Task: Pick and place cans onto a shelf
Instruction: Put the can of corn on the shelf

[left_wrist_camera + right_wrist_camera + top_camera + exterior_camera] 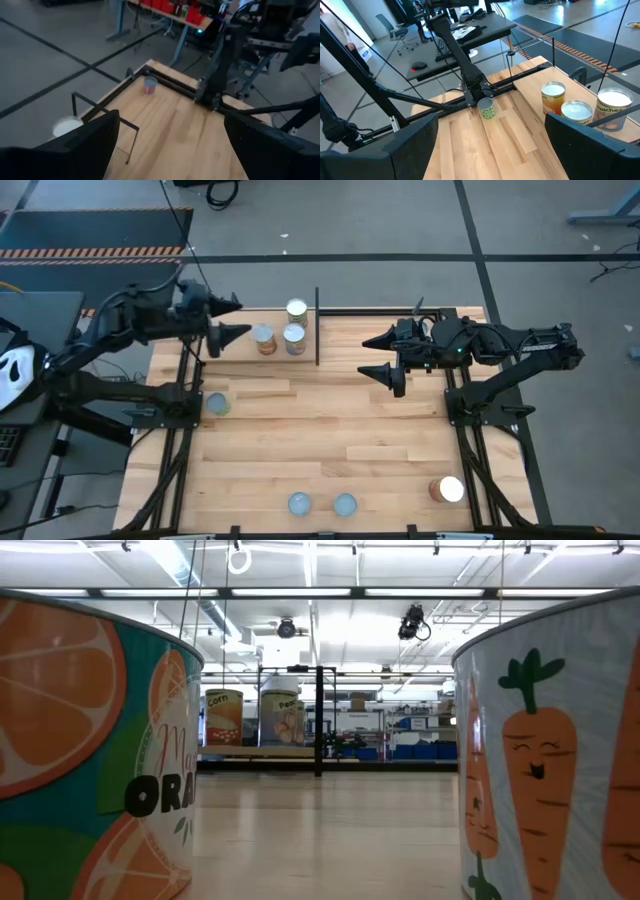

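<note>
Cans (281,332) untouched; left tool (230,319), right tool (378,356) wide open, empty

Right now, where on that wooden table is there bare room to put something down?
The broad middle of the table is free, between the three cans at the far edge and the two blue cans at the near edge. That far cluster is crowded.

Both arms hover above the table, left gripper (228,320) and right gripper (379,356) fingers spread, empty.
</note>
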